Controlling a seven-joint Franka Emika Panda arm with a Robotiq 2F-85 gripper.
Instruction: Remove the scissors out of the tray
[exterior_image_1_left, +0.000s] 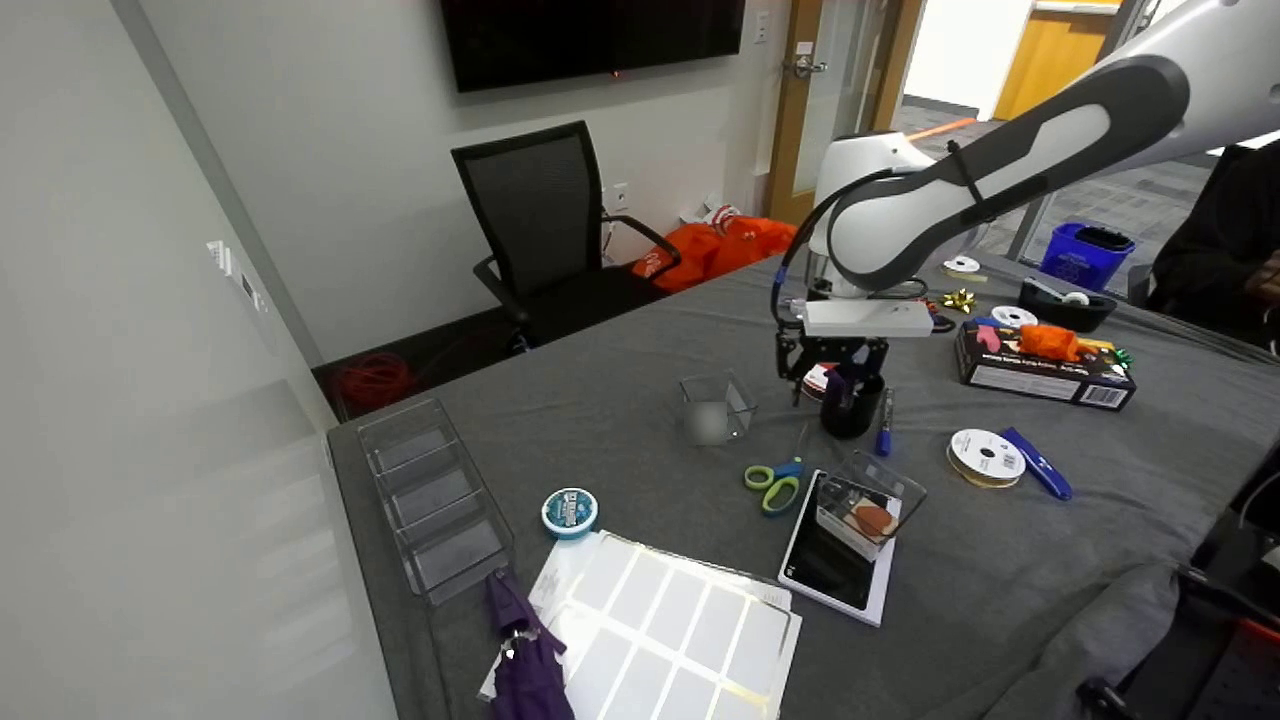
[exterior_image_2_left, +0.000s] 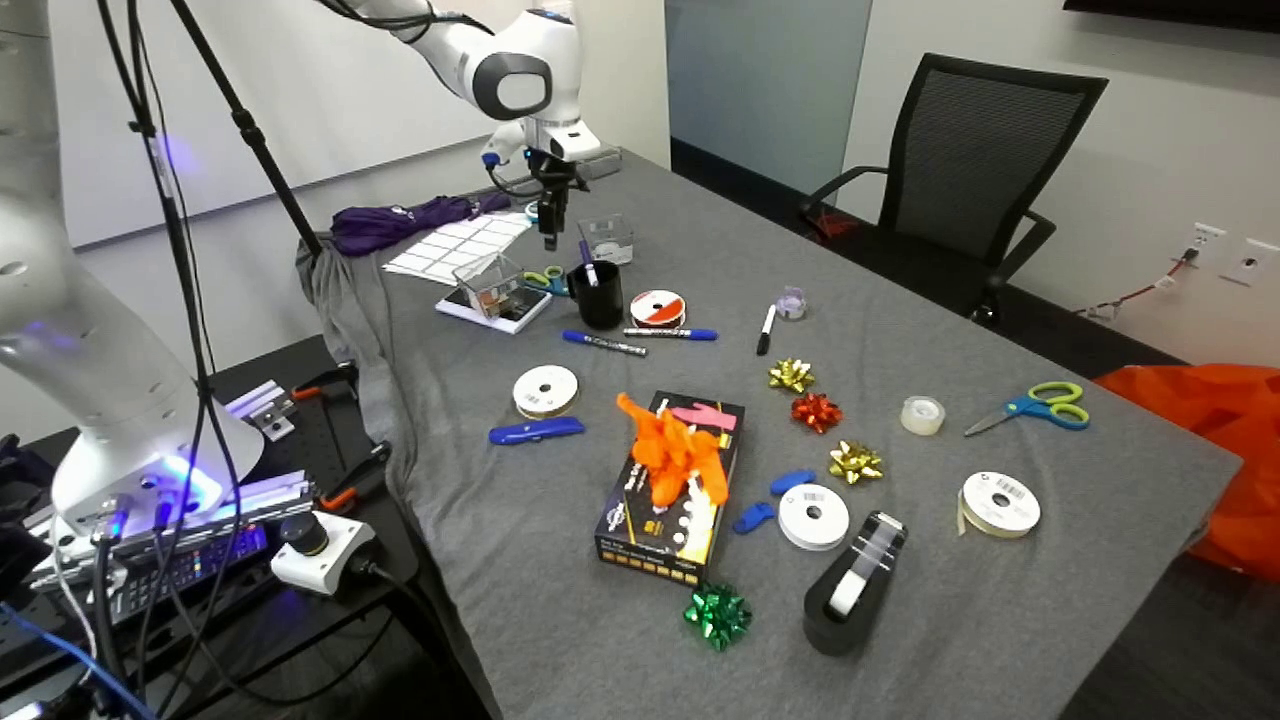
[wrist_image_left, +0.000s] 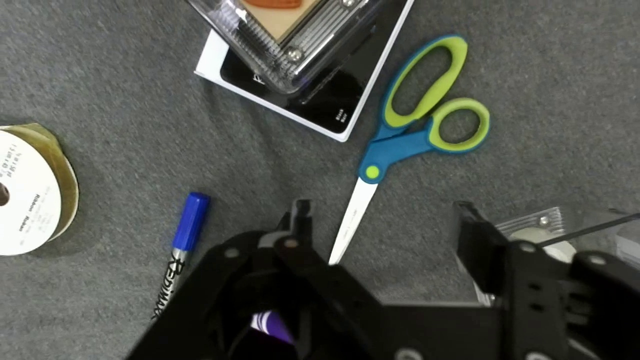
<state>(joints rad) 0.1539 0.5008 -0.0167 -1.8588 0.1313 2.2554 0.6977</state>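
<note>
The scissors (exterior_image_1_left: 789, 468) have green and blue handles and a grey blade. They lie flat on the grey tablecloth, outside any container, also in an exterior view (exterior_image_2_left: 546, 279) and the wrist view (wrist_image_left: 376, 157). A clear plastic tray (exterior_image_1_left: 740, 405) stands near them, also in an exterior view (exterior_image_2_left: 610, 235); part of it shows at the right of the wrist view (wrist_image_left: 530, 220). My gripper (wrist_image_left: 383, 206) is open and empty above the table, with the blade below and between its fingers. The blade's tip meets the left finger's outline in the wrist view. The gripper also shows in both exterior views (exterior_image_1_left: 828, 380) (exterior_image_2_left: 550, 228).
A black mug (exterior_image_1_left: 848, 418) with a purple marker stands close under my gripper. A second clear container (exterior_image_1_left: 900, 490) sits on a white-edged box (exterior_image_1_left: 830, 560) beside the scissors. A blue-capped marker (wrist_image_left: 192, 220) and ribbon spool (wrist_image_left: 30, 195) lie nearby. Other scissors (exterior_image_2_left: 1040, 405) lie far off.
</note>
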